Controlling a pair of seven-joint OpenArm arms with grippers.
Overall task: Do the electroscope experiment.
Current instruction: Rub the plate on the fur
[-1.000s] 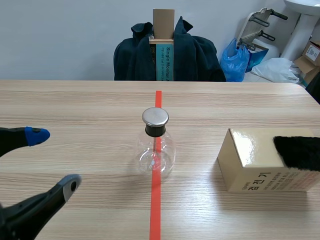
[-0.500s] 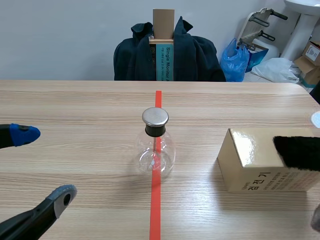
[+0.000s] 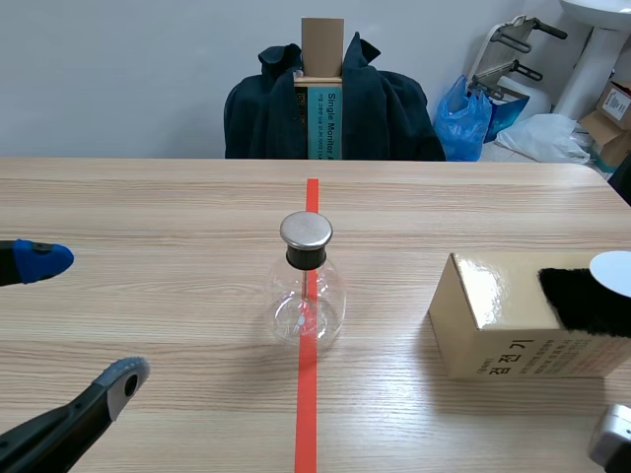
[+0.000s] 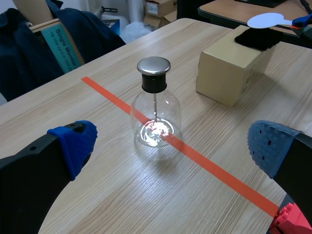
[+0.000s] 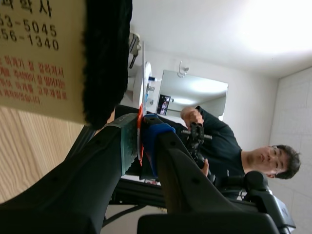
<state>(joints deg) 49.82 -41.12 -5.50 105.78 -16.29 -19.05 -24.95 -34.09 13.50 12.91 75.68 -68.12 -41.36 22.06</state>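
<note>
Pale wooden table (image 3: 148, 207) runs back to a grey wall, where a dark jacket (image 3: 385, 108) hangs over a chair and a blue bag (image 3: 463, 118) sits nearby. An orange-red tape line (image 3: 308, 414) runs down the middle of the table, and the electroscope (image 3: 307, 296), a clear glass flask with a metal cap (image 3: 307, 231), stands upright on it. The left gripper (image 3: 84, 317) hovers well to the flask's side with its fingers spread wide and nothing between them. On the other side lies a cardboard box (image 3: 493, 325) with a black fur pad (image 3: 582, 296) on top, and a white disc (image 3: 613, 271) is raised just over the fur.

From the left wrist, the electroscope sits ahead, between the two parted blue pads, with a thin rod hanging inside from its cap. The box lies beyond it, with the fur and the disc above.

From the right wrist, the right gripper (image 5: 140, 141) is clamped on the disc's thin orange-red handle (image 5: 140, 122). The disc is seen edge-on just beside the fur; whether they touch cannot be told. A person in dark clothes (image 5: 214, 141) is behind.
</note>
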